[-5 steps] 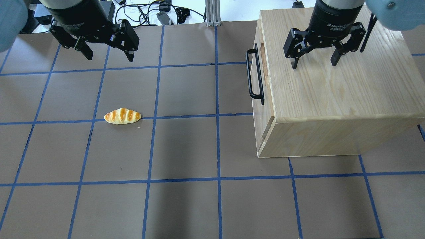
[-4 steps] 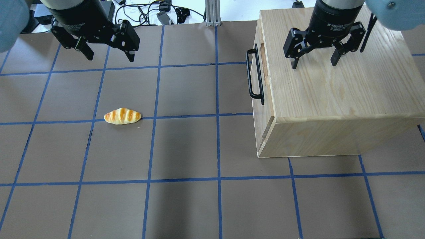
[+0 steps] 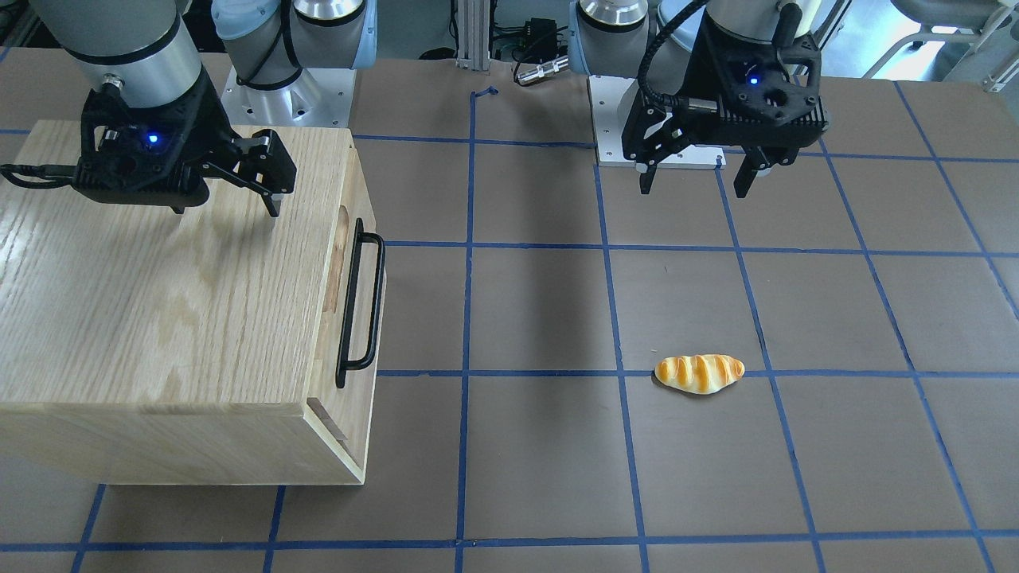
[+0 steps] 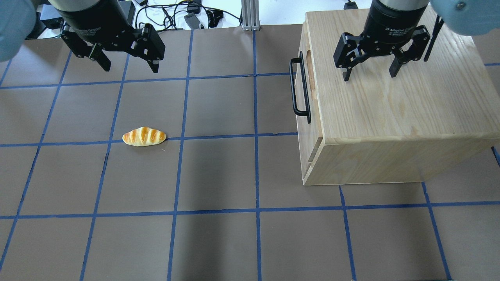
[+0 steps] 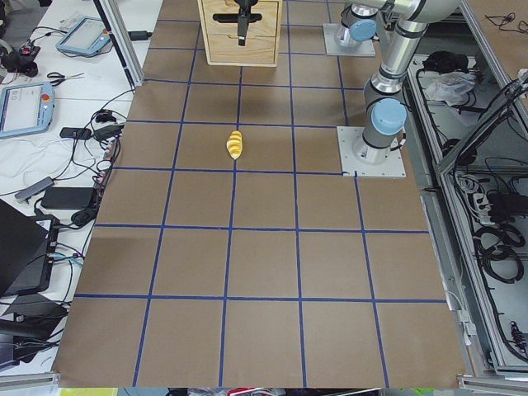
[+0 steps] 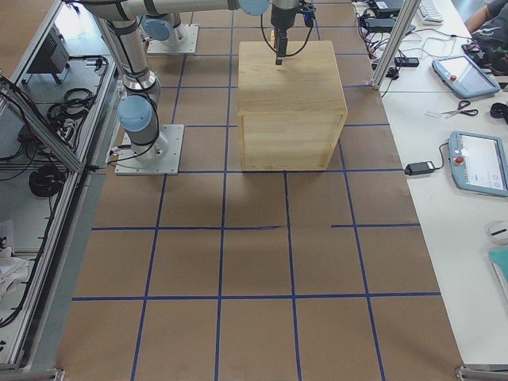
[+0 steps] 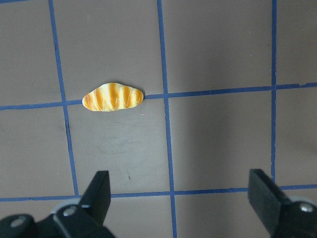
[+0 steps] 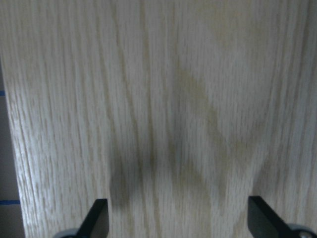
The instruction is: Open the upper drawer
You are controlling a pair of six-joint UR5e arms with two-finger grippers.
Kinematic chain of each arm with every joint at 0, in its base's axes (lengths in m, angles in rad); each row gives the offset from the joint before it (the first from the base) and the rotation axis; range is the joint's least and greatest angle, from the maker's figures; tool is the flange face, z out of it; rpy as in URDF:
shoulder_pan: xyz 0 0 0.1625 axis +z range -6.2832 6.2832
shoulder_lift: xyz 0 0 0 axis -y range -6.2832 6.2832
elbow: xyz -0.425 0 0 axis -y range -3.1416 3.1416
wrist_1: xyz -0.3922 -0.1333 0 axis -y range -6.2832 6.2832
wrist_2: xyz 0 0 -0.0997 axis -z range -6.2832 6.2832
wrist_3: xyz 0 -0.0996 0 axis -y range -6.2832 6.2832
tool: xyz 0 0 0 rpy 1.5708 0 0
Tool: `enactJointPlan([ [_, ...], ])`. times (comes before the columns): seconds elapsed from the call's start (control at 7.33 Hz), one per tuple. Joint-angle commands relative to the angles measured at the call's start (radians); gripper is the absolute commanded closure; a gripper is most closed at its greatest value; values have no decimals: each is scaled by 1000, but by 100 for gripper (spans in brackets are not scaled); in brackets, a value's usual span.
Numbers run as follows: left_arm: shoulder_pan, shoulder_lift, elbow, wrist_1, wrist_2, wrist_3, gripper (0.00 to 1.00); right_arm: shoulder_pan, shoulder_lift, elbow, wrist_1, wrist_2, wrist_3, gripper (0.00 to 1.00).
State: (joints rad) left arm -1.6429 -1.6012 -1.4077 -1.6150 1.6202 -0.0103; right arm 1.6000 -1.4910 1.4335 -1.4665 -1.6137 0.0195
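right end effector (image 4: 369, 76) spread open, empty, above cabinet (image 4: 390, 113) top | left end effector (image 4: 129, 68) open, empty, over counter (image 4: 218, 175) | upper drawer (image 4: 313, 97) shut, flush in cabinet front | progress: none; handle (image 4: 299, 88) ungrasped, reach, grip and pull remain

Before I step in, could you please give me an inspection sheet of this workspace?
Surface: brown paper-covered table with a blue tape grid, lying flat.
Job's things: light-wood upper drawer looks shut; its long black bar handle is not grasped.
Clutter: glazed orange toy bread roll on the table, well apart from the oak-grain wooden cabinet.
End effectors: left end effector open over bare table; right end effector open above the cabinet top, off the handle.
Cables: black cables beyond the table's far edge.
Surroundings: teach pendants on the side bench.
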Motion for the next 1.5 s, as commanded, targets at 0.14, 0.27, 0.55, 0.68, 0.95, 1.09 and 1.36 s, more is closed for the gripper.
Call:
enactJointPlan([
  [0.14, 0, -3, -8, 1, -29, -7, 0, 1, 0, -1, 0, 0, -1, 0],
  [0.27, 0, 0, -8, 1, -31, -7, 0, 0, 0, -1, 0, 0, 0, 0],
  [0.55, 0, -2, -8, 1, -29, -7, 0, 1, 0, -1, 0, 0, 0, 0],
  [0.68, 0, -5, -8, 1, -29, -7, 0, 1, 0, -1, 0, 0, 0, 0],
  [0.95, 0, -40, -10, 56, -105, -29, 0, 1, 0, -1, 0, 0, 0, 0],
  [1.09, -2, -87, -13, 139, -179, -72, 0, 0, 0, -1, 0, 0, 0, 0],
  [1.36, -43, -156, -17, 234, -225, -147, 0, 1, 0, -1, 0, 0, 0, 0],
])
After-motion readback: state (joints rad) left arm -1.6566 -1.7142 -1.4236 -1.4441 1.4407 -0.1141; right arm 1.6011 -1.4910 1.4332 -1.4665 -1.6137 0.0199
